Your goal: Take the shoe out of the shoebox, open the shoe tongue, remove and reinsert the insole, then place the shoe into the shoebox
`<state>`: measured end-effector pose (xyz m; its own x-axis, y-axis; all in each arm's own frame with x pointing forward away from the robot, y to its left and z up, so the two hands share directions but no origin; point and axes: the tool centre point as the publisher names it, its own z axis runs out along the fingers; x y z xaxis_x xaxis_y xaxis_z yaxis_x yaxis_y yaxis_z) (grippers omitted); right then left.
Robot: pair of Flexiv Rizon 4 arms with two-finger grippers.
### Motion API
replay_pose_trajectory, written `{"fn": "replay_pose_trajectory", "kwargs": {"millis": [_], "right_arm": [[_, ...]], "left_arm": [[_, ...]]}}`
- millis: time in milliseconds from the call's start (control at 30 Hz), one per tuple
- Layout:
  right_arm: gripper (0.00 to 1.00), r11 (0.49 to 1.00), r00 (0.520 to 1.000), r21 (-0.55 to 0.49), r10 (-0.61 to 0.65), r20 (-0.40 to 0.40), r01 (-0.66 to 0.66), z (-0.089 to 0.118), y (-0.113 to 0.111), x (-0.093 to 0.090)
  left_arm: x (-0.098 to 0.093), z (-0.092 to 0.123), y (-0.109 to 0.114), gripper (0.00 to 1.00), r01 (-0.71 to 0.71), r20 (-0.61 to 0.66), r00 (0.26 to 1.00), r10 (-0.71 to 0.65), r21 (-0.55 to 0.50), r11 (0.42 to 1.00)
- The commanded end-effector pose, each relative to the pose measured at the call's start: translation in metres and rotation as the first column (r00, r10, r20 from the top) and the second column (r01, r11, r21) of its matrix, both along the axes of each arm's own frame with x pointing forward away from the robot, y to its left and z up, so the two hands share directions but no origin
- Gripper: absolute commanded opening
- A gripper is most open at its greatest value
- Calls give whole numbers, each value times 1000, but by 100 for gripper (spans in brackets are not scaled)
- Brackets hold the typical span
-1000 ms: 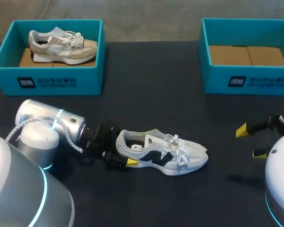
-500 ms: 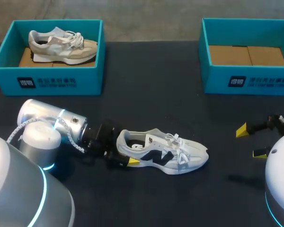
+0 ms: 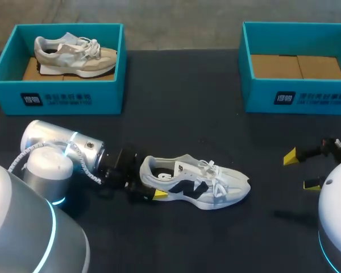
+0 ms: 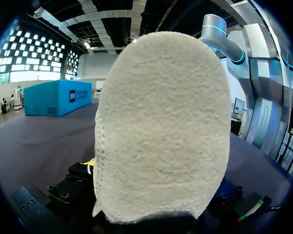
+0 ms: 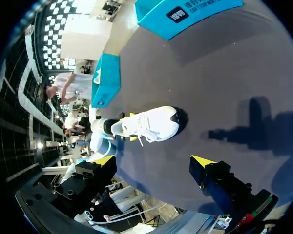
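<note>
One probably light, pliable shoe [image 3: 196,185], firmest at the heel the left hand [image 3: 152,186] clamps; right hand [image 3: 301,169] open.

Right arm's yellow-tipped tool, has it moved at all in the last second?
No. The right tool stays put, same spot nearer me than the empty teal cardboard shoebox.

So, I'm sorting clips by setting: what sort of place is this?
Probably a robot lab bench: left arm and right arm over a dark table, two teal shoeboxes, a white shoe.
</note>
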<state>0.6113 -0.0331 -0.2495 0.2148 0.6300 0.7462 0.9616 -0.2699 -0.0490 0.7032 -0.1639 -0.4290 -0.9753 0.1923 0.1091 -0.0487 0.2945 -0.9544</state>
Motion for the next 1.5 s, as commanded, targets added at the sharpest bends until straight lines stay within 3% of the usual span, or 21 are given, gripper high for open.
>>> {"fn": "replay_pose_trajectory", "kwargs": {"millis": [33,200,367,433,567,967,1100,1500], "right_arm": [[100,1000,1000,-4,-2,0,2,0,1,-2],[100,1000,1000,-19,1,-1,-1,4,2,1],[100,987,999,-162,13,-47,-20,22,18,11],[100,963,996,-267,26,-88,-49,29,34,21],[100,926,994,-371,37,-102,-73,35,62,38],[100,828,998,-558,40,-57,-65,36,119,67],[100,807,995,-584,101,-13,-89,34,133,71],[100,807,995,-584,101,-13,-89,34,133,71]], "left_arm": [[1,-2,0,0,-1,0,1000,1,2,1000],[1,-2,0,0,-1,0,1000,1,2,1000],[1,-2,0,0,-1,0,1000,1,2,1000],[1,-2,0,0,-1,0,1000,1,2,1000],[1,-2,0,0,-1,0,1000,1,2,1000],[1,-2,0,0,-1,0,1000,1,2,1000],[1,-2,0,0,-1,0,1000,1,2,1000],[1,-2,0,0,-1,0,1000,1,2,1000]]}}
